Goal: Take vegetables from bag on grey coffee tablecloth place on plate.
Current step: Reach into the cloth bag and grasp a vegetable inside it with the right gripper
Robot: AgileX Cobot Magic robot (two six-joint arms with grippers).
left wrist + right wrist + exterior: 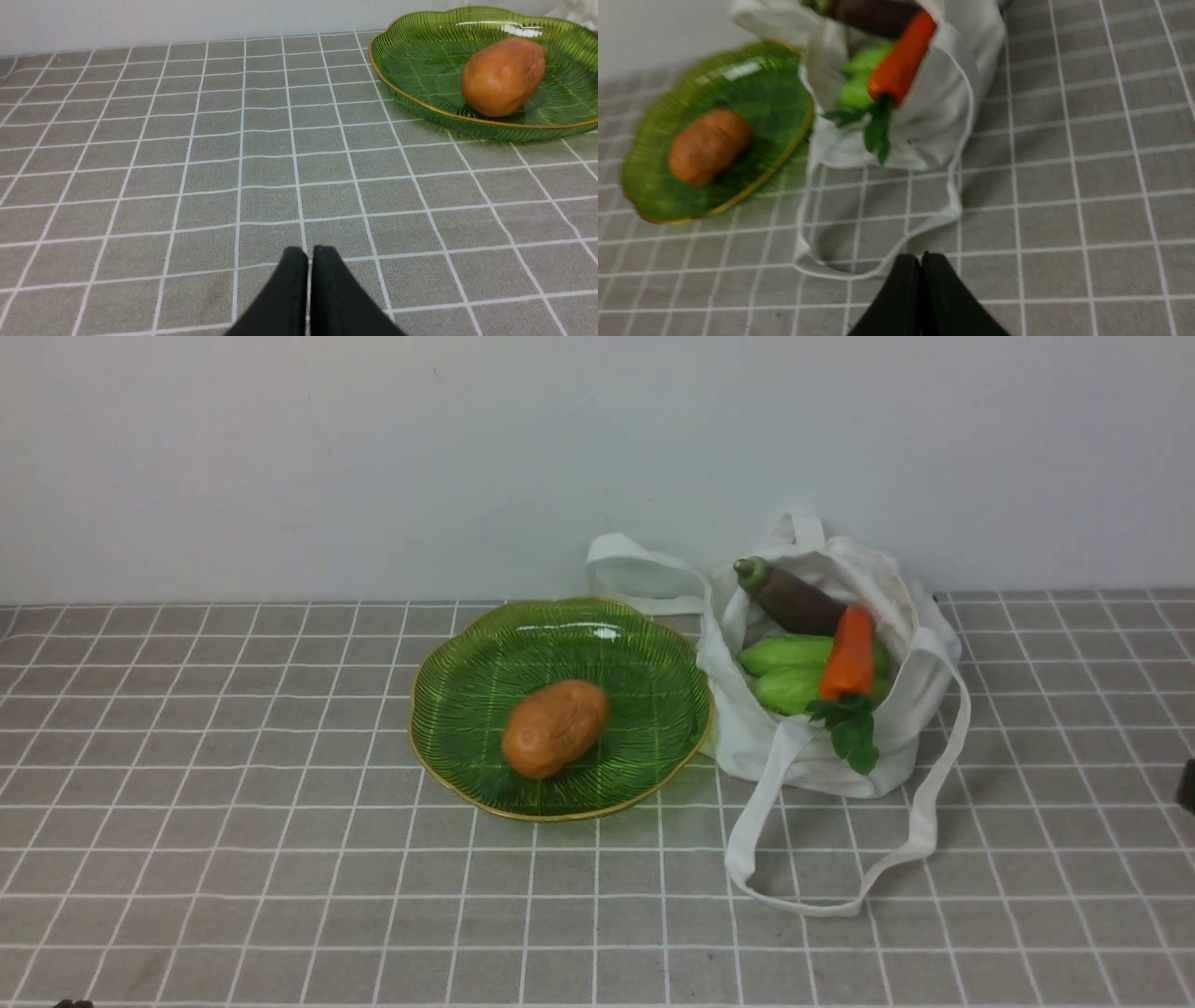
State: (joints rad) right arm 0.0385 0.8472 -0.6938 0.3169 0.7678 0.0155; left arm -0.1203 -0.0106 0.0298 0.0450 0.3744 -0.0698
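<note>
A grey-brown grid tablecloth (233, 821) covers the desk up to a pale wall (373, 457). Toward the far edge, right of centre, sits 1 white bag (747, 737), mouth open, with 1 green plate (467, 672) just beside it on the left.

The bag holds 4 vegetables:
- 1 carrot (850, 653) runs far-to-near, its leaves toward the near edge.
- 2 cucumbers (780, 653) lie side by side, parallel to the far edge.
- 1 eggplant (794, 600) lies slanted, its cap toward the far left corner.

The plate holds 1 potato (555, 727) (long axis near-left to far-right). The left gripper (309, 261) and right gripper (920, 261) each have their fingers pressed together and hold nothing.
</note>
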